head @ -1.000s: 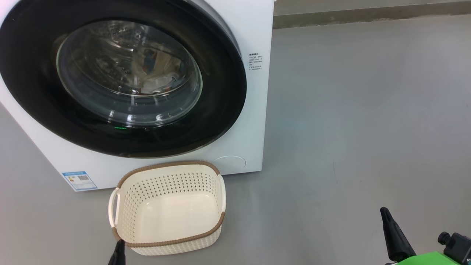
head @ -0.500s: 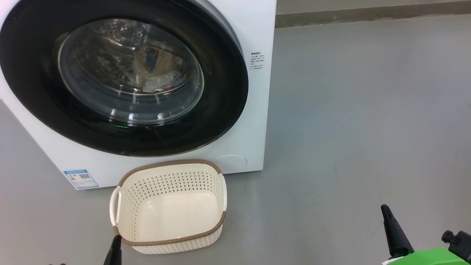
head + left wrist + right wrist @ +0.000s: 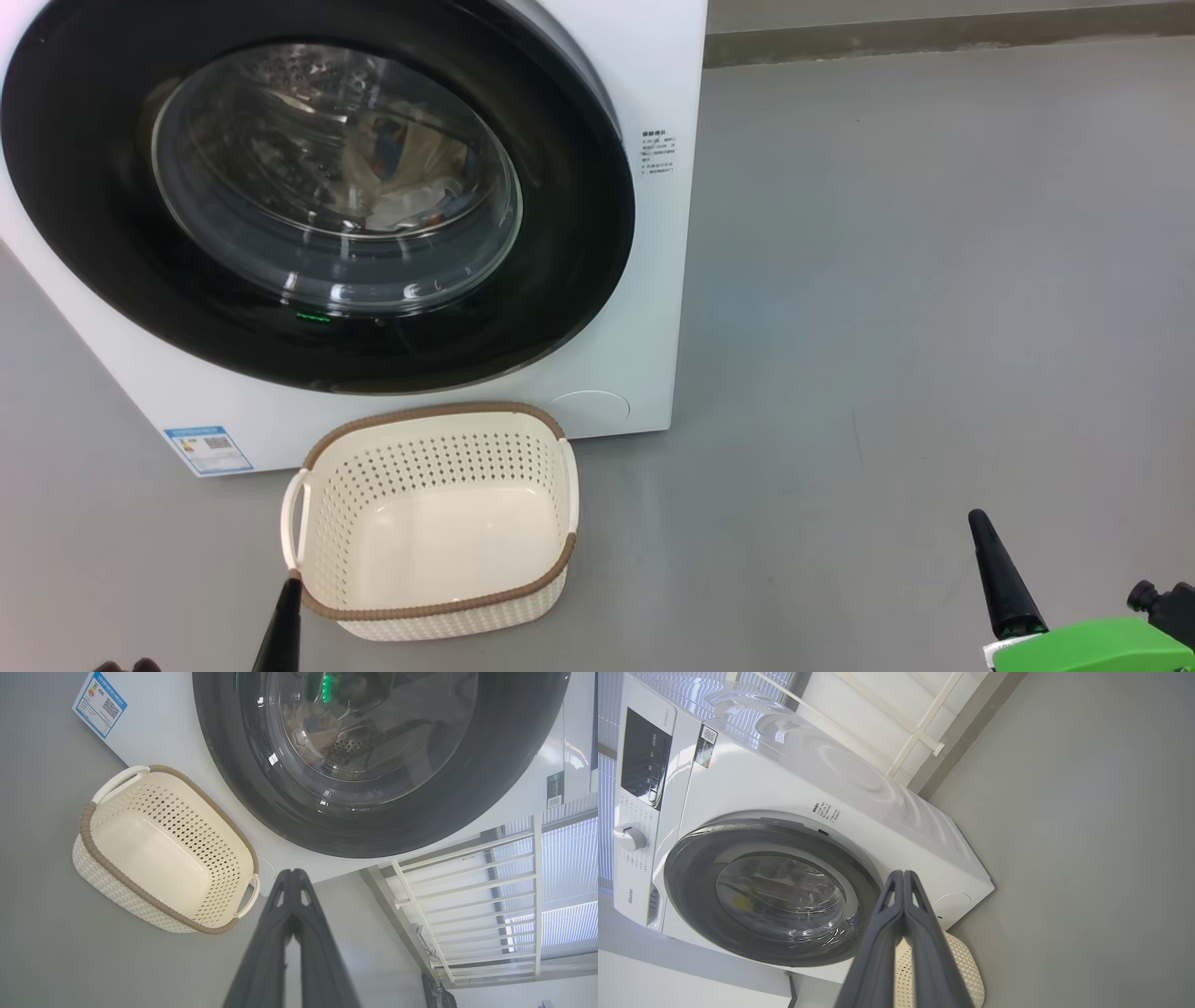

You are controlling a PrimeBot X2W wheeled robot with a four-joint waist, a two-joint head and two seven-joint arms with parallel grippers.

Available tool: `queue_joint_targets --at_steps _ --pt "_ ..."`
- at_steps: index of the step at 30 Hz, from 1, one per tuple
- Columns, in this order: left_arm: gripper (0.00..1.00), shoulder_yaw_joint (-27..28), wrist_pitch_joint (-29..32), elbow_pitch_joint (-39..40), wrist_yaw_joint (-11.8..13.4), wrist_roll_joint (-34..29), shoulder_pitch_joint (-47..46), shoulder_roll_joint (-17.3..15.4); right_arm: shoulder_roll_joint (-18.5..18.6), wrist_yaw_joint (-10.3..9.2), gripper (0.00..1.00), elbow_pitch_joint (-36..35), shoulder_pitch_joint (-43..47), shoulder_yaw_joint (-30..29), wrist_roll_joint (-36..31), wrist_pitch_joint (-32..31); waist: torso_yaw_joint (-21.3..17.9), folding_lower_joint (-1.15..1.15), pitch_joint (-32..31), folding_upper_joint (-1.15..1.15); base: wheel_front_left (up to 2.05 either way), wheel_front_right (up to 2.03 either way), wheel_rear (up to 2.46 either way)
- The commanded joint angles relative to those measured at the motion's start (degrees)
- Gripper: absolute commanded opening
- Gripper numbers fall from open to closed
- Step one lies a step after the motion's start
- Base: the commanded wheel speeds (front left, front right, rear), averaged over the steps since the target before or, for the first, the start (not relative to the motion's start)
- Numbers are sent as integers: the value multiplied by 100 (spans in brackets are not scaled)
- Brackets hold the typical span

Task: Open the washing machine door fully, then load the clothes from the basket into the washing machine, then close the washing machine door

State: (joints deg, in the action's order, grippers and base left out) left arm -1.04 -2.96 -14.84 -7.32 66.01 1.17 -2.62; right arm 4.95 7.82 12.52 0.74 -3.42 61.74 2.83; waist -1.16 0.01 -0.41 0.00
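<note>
blue sticker (image 3: 207, 450): low on the left of the washing machine (image 3: 653, 308) front. It has a blue border, coloured grade bars and a QR code, and its print is too small to read.
left gripper (image 3: 291, 588): the dark fingers are pressed together with nothing between them. In the head view the tip overlaps the basket's near left corner, but the left wrist view shows it apart from the basket.
washing machine door (image 3: 84, 205): a wide glossy black rim around a bulging glass window, lying closed against the white front. A small green glint sits on the lower rim.
clothes (image 3: 403, 207): pale and bluish fabric shows inside the drum behind the glass. Reflections blur any pattern.
basket (image 3: 439, 462): stands on the floor just before the machine, below the door. It is cream with perforated walls and a brown rim, and its bare bottom shows.
round cap (image 3: 590, 408): a white disc at the front's lower right corner, just behind the basket.
small print (image 3: 657, 152): a few short dark lines right of the door, not legible.
brand name (image 3: 629, 896): small grey letters that read Hisense, on the white control strip.
dial (image 3: 628, 837): a white knob between the brand name and the black display panel (image 3: 644, 760).
QR sticker (image 3: 706, 742): on the machine's top edge beside the display panel, text unreadable.
floor (image 3: 887, 327): plain grey, running to a skirting strip (image 3: 934, 39) behind.
railing (image 3: 467, 882): white bars beside the machine.
right gripper (image 3: 978, 521): the fingers are closed on nothing, over the floor at the lower right, well apart from the basket and the machine. A green housing (image 3: 1083, 646) sits at its base.
</note>
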Motion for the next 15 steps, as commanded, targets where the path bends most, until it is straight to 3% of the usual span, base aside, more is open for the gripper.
queue_joint_targets --at_steps 1,15 --pt "0 167 40 117 -11 138 -286 -97 20 -20 0 -117 -265 27 173 -45 3 -1 2 0 0 0 0" --pt "0 290 259 108 -12 864 -408 -107 -20 -23 0 -44 -381 -35 1000 -267 35 -1 18 0 0 0 0"
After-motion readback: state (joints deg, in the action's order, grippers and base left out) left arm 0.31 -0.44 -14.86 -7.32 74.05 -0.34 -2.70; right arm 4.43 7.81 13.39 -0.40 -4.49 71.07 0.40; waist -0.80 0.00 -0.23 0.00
